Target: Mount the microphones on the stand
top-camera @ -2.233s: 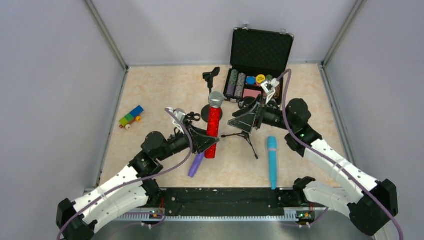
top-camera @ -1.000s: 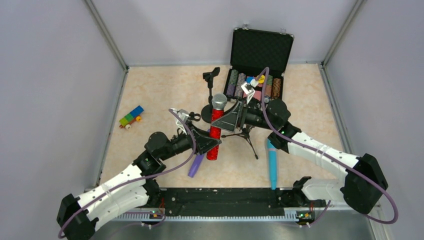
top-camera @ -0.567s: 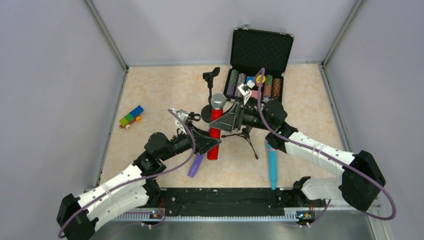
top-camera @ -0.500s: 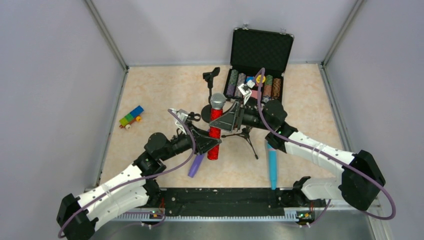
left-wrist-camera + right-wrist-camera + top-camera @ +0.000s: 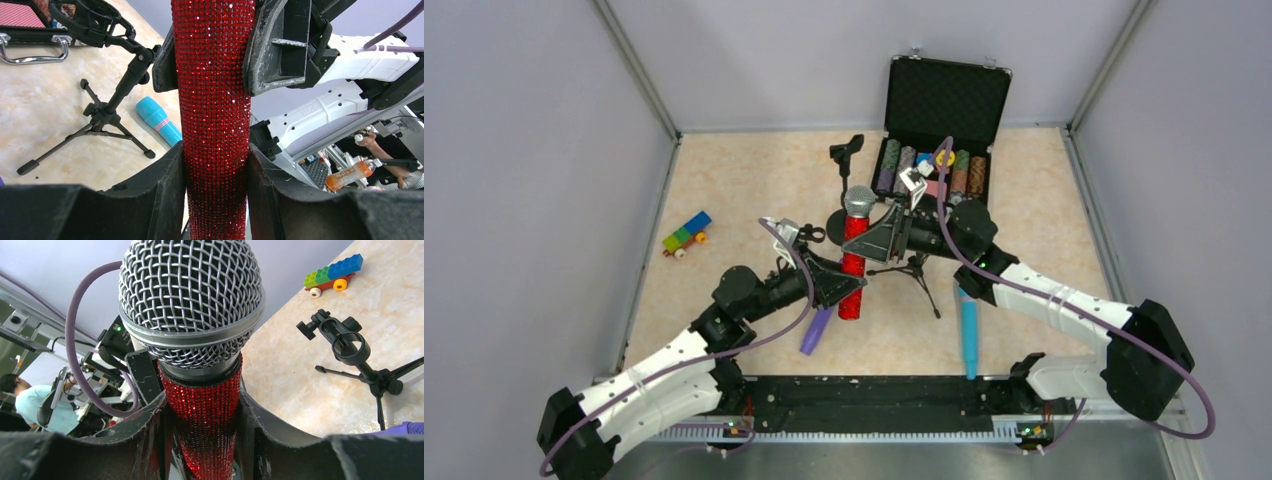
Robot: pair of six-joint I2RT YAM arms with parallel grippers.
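The glittery red microphone stands upright above the table, its silver mesh head on top. My left gripper is shut on its lower body, both pads pressed against the glitter. My right gripper is shut on the upper body just under the head, seen from the left wrist as two fingers. A black tripod stand is just right of the microphone, its clip empty. A second stand's clip is behind. The purple microphone and the teal microphone lie on the table.
An open black case of poker chips sits at the back right. A small toy car of coloured bricks lies at the left. Grey walls close in the table on three sides.
My right gripper came in from the right and closed on the red microphone below its head. The left gripper kept its hold and the microphone stayed upright.
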